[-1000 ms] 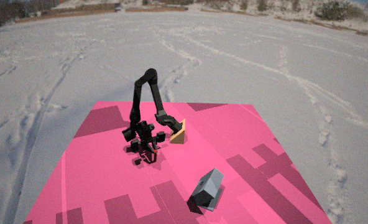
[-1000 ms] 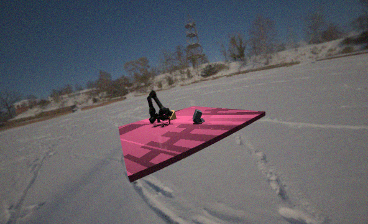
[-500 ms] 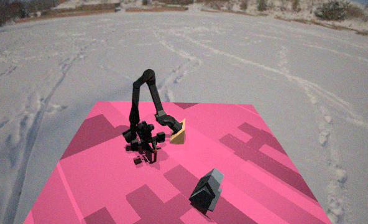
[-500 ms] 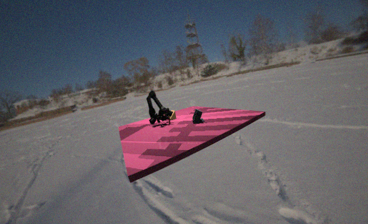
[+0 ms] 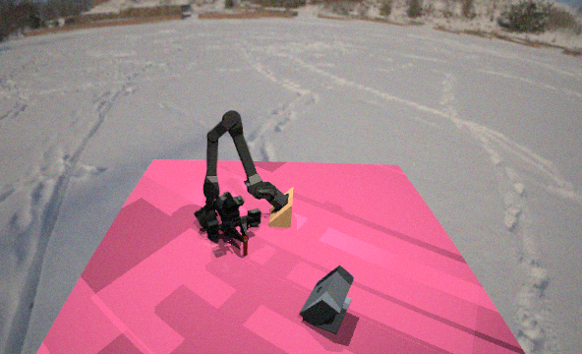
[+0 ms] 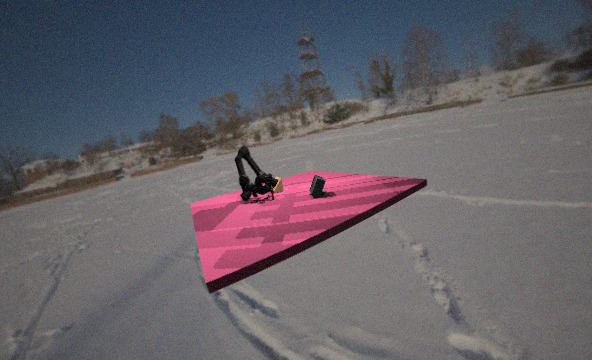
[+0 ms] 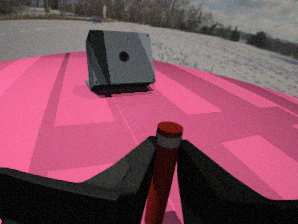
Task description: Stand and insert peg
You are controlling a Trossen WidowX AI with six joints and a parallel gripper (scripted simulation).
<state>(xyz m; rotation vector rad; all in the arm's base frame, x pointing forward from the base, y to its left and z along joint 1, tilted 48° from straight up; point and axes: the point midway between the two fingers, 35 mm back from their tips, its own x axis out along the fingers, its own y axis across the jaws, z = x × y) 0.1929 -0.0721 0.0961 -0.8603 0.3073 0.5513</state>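
Note:
The red peg (image 5: 245, 247) (image 7: 162, 182) stands about upright, its white band near the upper end. My gripper (image 5: 245, 237) (image 7: 166, 144) is shut on the peg just below the band. The peg's lower end is at or close to the table (image 5: 419, 315) (image 6: 246, 240); whether it touches is too small to tell. The grey sloped panel (image 5: 337, 290) (image 6: 318, 186) (image 7: 134, 67) stands well ahead of the gripper, its face turned toward it. The dark hole (image 7: 124, 56) shows near the middle of that face in the wrist view.
A tan wedge-shaped block (image 5: 282, 217) (image 6: 278, 185) stands beside the arm, behind the gripper and on the far side of the peg in the top view. Part of the arm overlaps it in that view. Patchy shadows lie across the pink table.

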